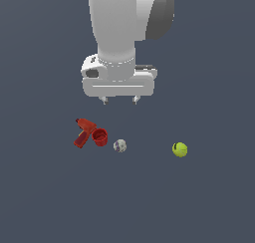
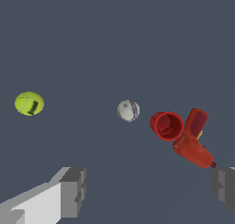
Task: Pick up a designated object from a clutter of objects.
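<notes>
The small red cup (image 1: 100, 136) lies on the dark floor, touching the red pistol-shaped drill (image 1: 83, 131) on the exterior view's left. A small whitish ball (image 1: 119, 146) sits just right of the cup, and a yellow-green tennis ball (image 1: 180, 149) lies farther right. My gripper (image 1: 120, 100) hangs high above them, open and empty, its two fingertips wide apart. In the wrist view the cup (image 2: 166, 126) shows its open mouth, beside the drill (image 2: 193, 140), the whitish ball (image 2: 128, 110) and the tennis ball (image 2: 29, 103). My fingers (image 2: 71, 191) frame the view's edges.
The floor (image 1: 199, 202) is a plain dark grey-blue surface with no edges in view. The white arm body (image 1: 119, 28) fills the upper middle of the exterior view.
</notes>
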Tool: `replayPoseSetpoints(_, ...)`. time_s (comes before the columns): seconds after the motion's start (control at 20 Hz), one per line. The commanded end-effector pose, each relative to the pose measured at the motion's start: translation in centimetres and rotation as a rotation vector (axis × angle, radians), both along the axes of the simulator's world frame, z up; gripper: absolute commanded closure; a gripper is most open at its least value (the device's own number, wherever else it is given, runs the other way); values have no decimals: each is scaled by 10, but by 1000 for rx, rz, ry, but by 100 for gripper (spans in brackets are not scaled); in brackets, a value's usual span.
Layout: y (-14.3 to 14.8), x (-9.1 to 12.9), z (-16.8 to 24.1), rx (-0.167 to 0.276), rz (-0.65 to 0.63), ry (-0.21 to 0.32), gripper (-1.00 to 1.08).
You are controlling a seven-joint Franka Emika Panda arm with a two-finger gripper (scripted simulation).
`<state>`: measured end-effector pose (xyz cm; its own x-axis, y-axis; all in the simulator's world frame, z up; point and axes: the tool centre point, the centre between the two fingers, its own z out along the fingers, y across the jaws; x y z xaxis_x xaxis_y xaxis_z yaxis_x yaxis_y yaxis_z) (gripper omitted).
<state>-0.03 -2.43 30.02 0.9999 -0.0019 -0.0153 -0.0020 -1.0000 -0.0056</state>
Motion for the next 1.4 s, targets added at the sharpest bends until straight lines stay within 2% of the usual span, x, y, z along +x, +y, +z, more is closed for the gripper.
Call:
replayPoseSetpoints(0.0,-5,2,-10,2,5,0,-92)
replayPoseSetpoints(0.3,-24,8,-47,7,28,-4,-92)
replayPoseSetpoints(0.6,-54,10,-105,9,60,-9,-92)
replayPoseSetpoints(0.95,-87,3,-164,3,93,-14,-92)
replayPoseSetpoints(1.35,-107,-6,-199,-4,112,-16,-92)
